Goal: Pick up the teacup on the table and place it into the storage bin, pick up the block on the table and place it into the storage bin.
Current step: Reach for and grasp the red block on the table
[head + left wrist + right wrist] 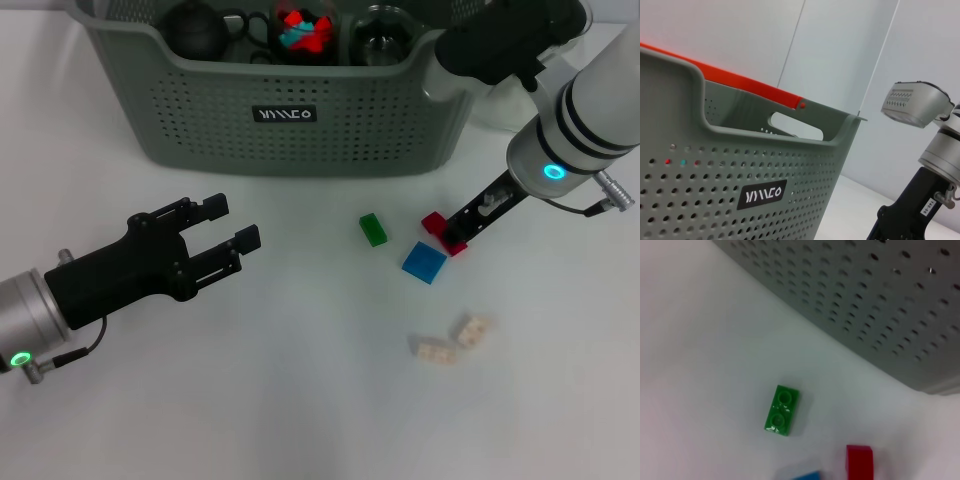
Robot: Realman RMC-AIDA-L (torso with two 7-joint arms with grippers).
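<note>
My right claw (455,240) is down at the red block (436,225), grip unclear; I should close squarely, then lift clear of the storage bin (200,110) rim. Left claw (232,222) hangs released.

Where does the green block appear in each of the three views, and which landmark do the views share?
Head view: the green block lies on the table in front of the storage bin, beside the red block.
Left wrist view: not in it; the bin's wall and label and my right arm show.
Right wrist view: it lies low in the picture's middle, apart from the bin.
Shared landmark: the bin's perforated wall.
</note>
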